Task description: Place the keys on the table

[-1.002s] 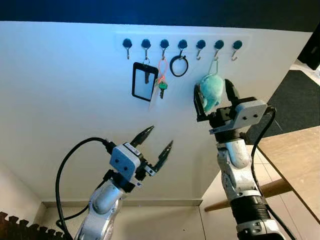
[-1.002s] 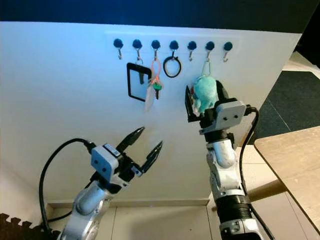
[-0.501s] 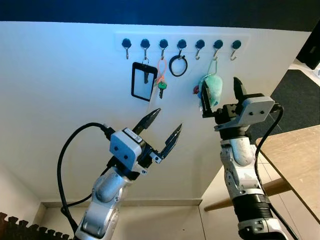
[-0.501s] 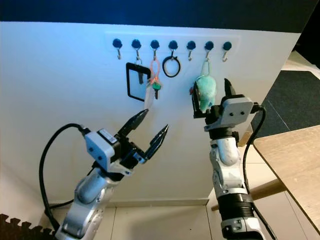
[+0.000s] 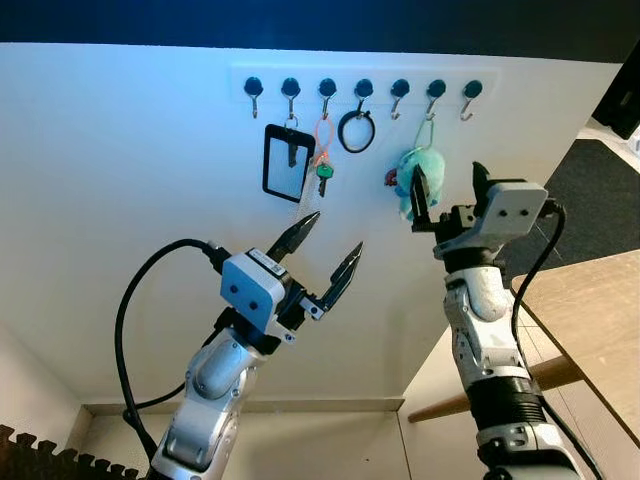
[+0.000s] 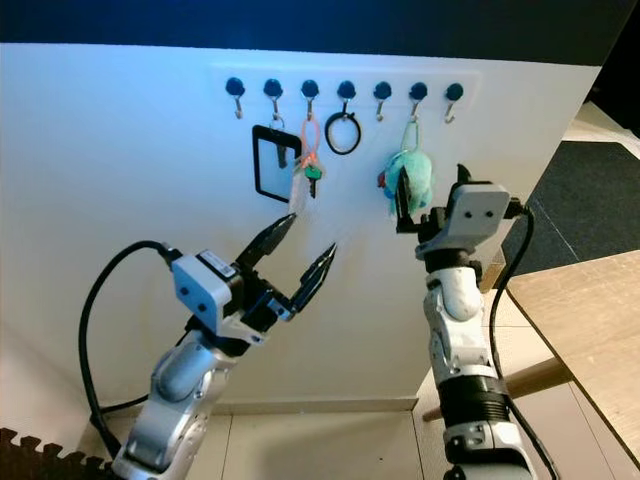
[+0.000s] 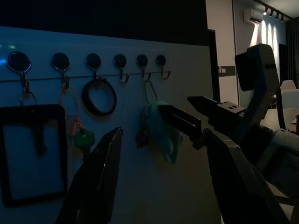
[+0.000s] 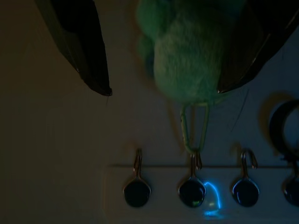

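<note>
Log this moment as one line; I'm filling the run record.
stage: reaching | right gripper: open, at teal plush keychain on hook rack | left gripper: open, raised | table: no keys

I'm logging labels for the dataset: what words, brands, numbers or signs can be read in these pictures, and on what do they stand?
None can be read.
The black-framed card holder on the hook rail shows a blank pale face.
The green key, teal plush keychain and both end effector housings show no legible marking.
</note>
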You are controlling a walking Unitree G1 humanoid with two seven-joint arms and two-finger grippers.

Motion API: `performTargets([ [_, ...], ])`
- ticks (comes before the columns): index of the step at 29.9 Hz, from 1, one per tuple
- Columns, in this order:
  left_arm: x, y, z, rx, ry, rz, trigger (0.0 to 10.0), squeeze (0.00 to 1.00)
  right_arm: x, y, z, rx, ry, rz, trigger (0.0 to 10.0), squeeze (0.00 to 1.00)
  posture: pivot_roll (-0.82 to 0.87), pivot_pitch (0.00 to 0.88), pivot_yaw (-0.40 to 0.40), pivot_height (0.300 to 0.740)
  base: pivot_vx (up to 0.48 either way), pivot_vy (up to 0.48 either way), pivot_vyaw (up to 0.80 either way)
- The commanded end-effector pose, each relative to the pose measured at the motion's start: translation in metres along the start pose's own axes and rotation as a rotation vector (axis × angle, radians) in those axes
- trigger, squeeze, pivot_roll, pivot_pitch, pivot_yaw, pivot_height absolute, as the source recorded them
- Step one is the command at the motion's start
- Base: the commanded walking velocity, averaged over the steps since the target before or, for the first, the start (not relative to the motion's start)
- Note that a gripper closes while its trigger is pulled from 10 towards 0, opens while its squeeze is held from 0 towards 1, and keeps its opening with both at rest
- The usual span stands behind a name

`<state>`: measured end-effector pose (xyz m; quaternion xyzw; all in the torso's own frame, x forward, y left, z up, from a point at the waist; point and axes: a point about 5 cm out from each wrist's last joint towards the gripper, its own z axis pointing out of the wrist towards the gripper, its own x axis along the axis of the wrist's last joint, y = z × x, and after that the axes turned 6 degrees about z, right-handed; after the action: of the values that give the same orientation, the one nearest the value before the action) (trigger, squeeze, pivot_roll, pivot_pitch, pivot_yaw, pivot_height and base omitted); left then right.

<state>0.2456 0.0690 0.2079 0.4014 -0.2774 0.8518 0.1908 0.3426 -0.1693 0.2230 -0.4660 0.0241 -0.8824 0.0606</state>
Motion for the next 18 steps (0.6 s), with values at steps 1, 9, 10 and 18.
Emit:
performTargets([
  [1,0.003,0.003,0.002,-0.002,0.014,-0.014,10.0,0.00,-0.003,0.005,0.000,-0.014,-0.026,-0.006,10.0,0.00,0.06,0.064,-0.040,0.740,0.000,0.000,0.00],
  [9,0.003,0.004,0.004,-0.004,0.011,-0.007,10.0,0.00,-0.007,0.007,0.009,-0.013,-0.069,0.034,10.0,0.00,0.07,0.065,-0.041,0.740,0.000,0.000,0.00],
  [10,0.003,0.003,0.004,-0.005,0.011,-0.007,10.0,0.00,-0.008,0.006,0.010,-0.004,-0.076,0.042,10.0,0.00,0.07,0.065,-0.041,0.740,0.000,0.000,0.00],
  [18,0.005,0.005,0.004,-0.017,0.016,-0.001,10.0,0.00,-0.007,0.001,0.010,0.047,-0.075,0.057,10.0,0.00,0.07,0.061,-0.042,0.740,0.000,0.000,0.00],
])
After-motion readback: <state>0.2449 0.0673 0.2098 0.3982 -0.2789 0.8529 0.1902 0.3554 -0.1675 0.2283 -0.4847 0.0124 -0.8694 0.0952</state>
